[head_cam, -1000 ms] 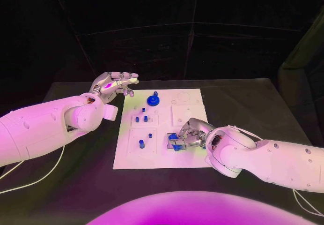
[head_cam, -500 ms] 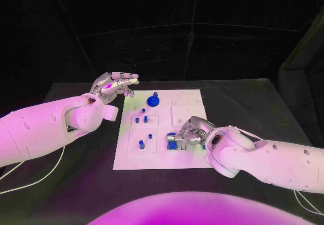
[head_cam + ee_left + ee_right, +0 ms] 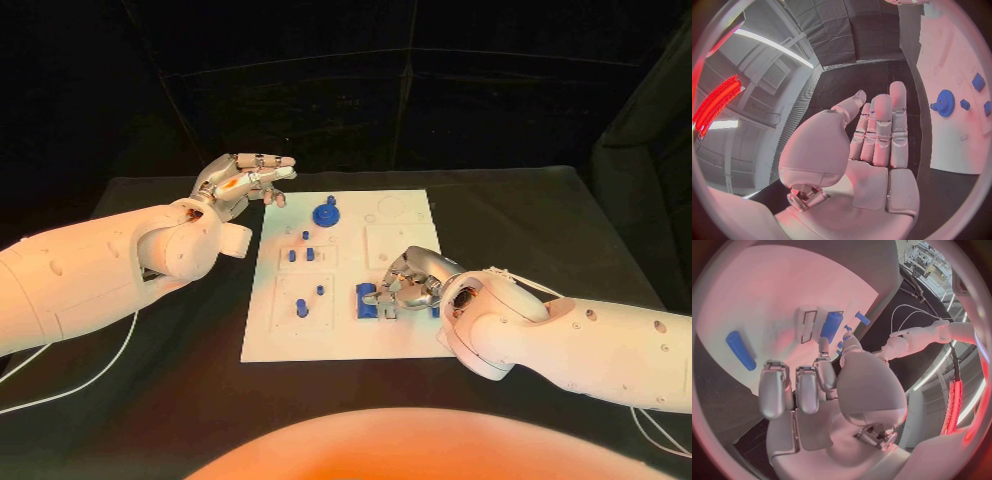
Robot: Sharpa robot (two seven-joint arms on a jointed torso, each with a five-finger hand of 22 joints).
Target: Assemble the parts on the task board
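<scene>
Presently the right hand (image 3: 408, 283) is hovering over the task board (image 3: 342, 340) beside 2 blue parts (image 3: 376, 301), fingers apart, holding nothing. Farther off, the left hand (image 3: 242, 181) is hanging open, fingers extended, beyond the board's far-left corner near a blue gear (image 3: 329, 214).

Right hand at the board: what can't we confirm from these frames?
- Head view: the right hand covers the blue parts under it, so contact or grip can't be told.
- Right wrist view: fingers overlap a blue part; touching unclear.
- Left wrist view: the task board is cut by the circle's rim.
</scene>
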